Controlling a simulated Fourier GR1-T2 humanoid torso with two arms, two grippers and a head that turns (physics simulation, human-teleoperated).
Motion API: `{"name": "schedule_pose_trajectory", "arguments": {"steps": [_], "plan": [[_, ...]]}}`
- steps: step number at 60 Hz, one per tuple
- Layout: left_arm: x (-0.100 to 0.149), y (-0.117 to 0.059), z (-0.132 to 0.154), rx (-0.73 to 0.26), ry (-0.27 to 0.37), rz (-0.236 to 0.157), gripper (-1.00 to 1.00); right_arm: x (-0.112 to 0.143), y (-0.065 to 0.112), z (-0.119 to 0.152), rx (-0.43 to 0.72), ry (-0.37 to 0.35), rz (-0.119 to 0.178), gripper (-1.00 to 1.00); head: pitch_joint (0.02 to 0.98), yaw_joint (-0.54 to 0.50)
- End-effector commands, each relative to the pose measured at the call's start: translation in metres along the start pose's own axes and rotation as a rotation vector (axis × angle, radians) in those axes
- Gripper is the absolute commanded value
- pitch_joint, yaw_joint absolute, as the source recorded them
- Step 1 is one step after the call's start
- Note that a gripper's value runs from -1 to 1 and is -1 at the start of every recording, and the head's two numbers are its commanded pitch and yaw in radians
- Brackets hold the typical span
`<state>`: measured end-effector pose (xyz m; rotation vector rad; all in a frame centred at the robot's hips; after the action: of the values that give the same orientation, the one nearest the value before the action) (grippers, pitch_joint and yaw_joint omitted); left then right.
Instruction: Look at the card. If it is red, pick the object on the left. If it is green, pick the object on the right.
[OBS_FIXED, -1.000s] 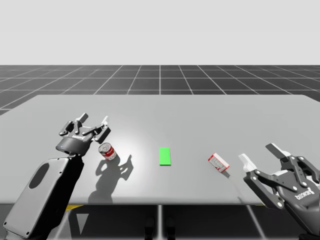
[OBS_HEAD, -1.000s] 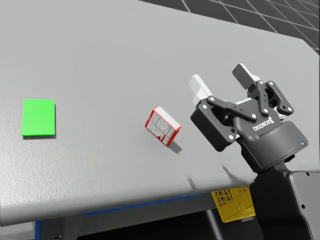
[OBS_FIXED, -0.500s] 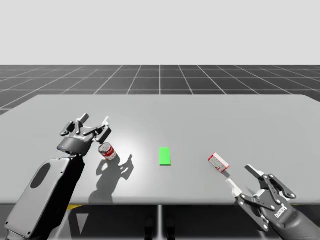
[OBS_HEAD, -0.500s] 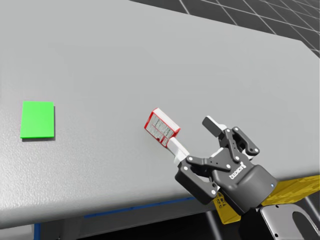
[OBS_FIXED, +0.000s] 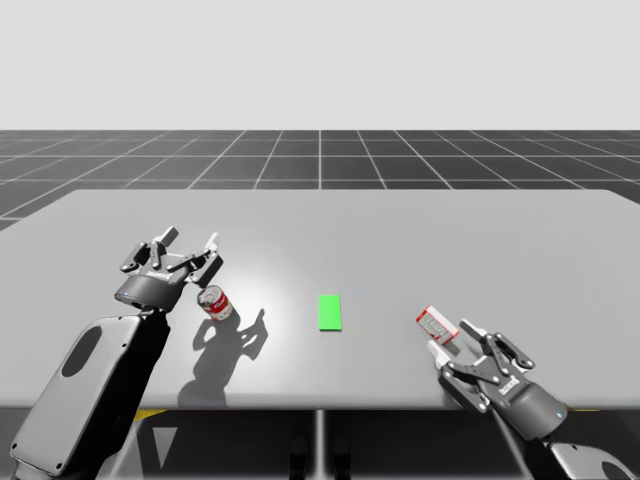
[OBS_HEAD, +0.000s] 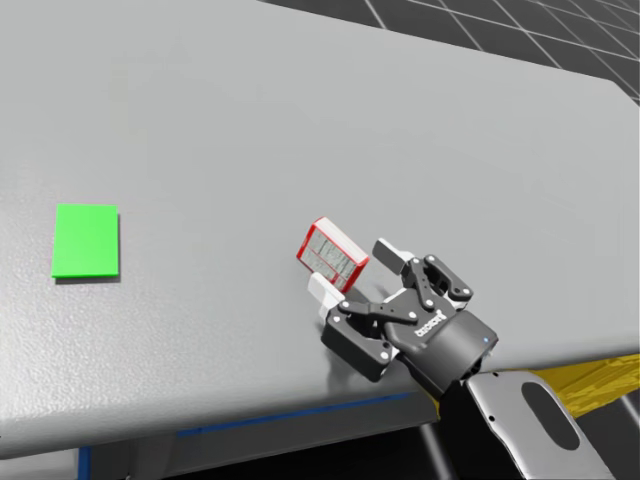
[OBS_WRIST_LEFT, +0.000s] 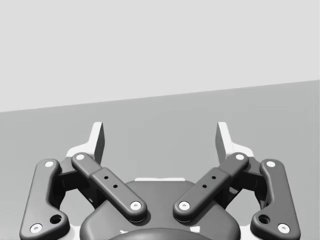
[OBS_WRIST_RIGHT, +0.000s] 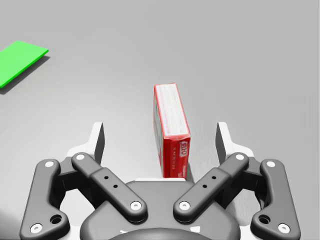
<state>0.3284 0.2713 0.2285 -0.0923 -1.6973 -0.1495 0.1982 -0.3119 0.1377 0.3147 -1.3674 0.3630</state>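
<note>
Okay, card (OBS_FIXED: 330, 312) is green, so the target is the red box (OBS_WRIST_RIGHT: 171, 127), right side of bench (OBS_FIXED: 400, 230). Box sits on edge between right fingers (OBS_WRIST_RIGHT: 98, 141), which are spread apart with neither touching, lined up to squeeze. Left fingers (OBS_WRIST_LEFT: 98, 141) also apart, idle near can (OBS_FIXED: 214, 302).

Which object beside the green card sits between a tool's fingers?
The red box: it stands between my right tool's open fingers. The red can lies apart from my left tool.
</note>
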Motion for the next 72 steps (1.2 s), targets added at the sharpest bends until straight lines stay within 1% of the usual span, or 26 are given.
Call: {"name": "schedule_pose_trajectory", "arguments": {"steps": [1,11,14,17,19,20,21,22,23,27,28,33,34,39,45,46,47,58,72], "plan": [[0.000,0.001,0.000,0.001,-0.001,0.000,-1.00,-0.005,-0.006,-0.017,-0.009,0.034,-0.010,-1.00,0.900,-0.43],[0.000,0.001,0.000,0.001,-0.002,0.001,-1.00,-0.006,-0.008,-0.028,-0.011,0.053,-0.006,-1.00,0.898,-0.42],[0.000,0.001,0.000,0.002,-0.002,0.000,-1.00,-0.006,-0.008,-0.030,-0.012,0.061,-0.014,-1.00,0.897,-0.42],[0.000,0.001,0.000,0.002,-0.001,-0.001,-1.00,-0.007,-0.008,-0.030,-0.013,0.061,-0.015,-1.00,0.896,-0.42],[0.000,0.001,0.000,0.001,-0.001,-0.001,-1.00,-0.009,-0.007,-0.029,-0.029,0.066,-0.019,-0.75,0.896,-0.42],[0.000,0.001,0.000,0.001,-0.001,-0.002,-1.00,-0.010,-0.006,-0.028,-0.044,0.064,-0.022,-0.18,0.895,-0.42],[0.000,0.001,0.000,0.001,-0.001,-0.002,-1.00,-0.011,-0.005,-0.028,-0.046,0.058,-0.025,0.14,0.895,-0.42],[0.000,0.001,-0.001,0.001,-0.001,-0.002,-1.00,-0.011,-0.005,-0.028,-0.040,0.062,-0.034,0.82,0.895,-0.42],[0.000,0.001,-0.001,0.001,-0.001,-0.002,-1.00,-0.011,-0.005,-0.027,-0.041,0.072,-0.045,0.97,0.895,-0.42],[0.000,0.001,-0.001,0.001,0.000,-0.003,-1.00,-0.013,-0.005,-0.026,-0.028,0.090,-0.060,1.00,0.894,-0.42],[-0.001,0.001,-0.001,0.000,0.000,-0.004,-1.00,-0.014,-0.005,-0.026,-0.034,0.105,-0.070,1.00,0.893,-0.42],[-0.001,0.001,-0.001,-0.001,0.000,-0.005,-1.00,-0.016,-0.006,-0.026,-0.037,0.122,-0.087,1.00,0.891,-0.42],[-0.001,0.001,-0.001,0.000,0.000,-0.005,-1.00,-0.016,-0.007,-0.026,-0.042,0.121,-0.083,1.00,0.889,-0.42],[-0.001,0.001,-0.001,0.000,0.000,-0.005,-1.00,-0.017,-0.007,-0.026,-0.046,0.123,-0.085,1.00,0.882,-0.42],[-0.001,0.000,-0.001,-0.001,0.000,-0.006,-1.00,-0.017,-0.007,-0.025,-0.048,0.122,-0.081,1.00,0.835,-0.42],[-0.001,0.000,-0.001,-0.001,0.000,-0.006,-1.00,-0.017,-0.007,-0.025,-0.047,0.121,-0.080,1.00,0.825,-0.42],[-0.001,0.000,0.000,-0.001,0.001,-0.006,-1.00,-0.017,-0.007,-0.025,-0.048,0.120,-0.077,1.00,0.795,-0.42],[-0.002,-0.001,0.000,-0.003,0.005,-0.008,-1.00,-0.017,-0.008,-0.025,-0.056,0.121,-0.069,1.00,0.653,-0.46],[-0.003,-0.002,0.000,-0.005,0.007,-0.008,-1.00,-0.016,-0.007,-0.025,-0.059,0.118,-0.059,1.00,0.526,-0.49]]}}
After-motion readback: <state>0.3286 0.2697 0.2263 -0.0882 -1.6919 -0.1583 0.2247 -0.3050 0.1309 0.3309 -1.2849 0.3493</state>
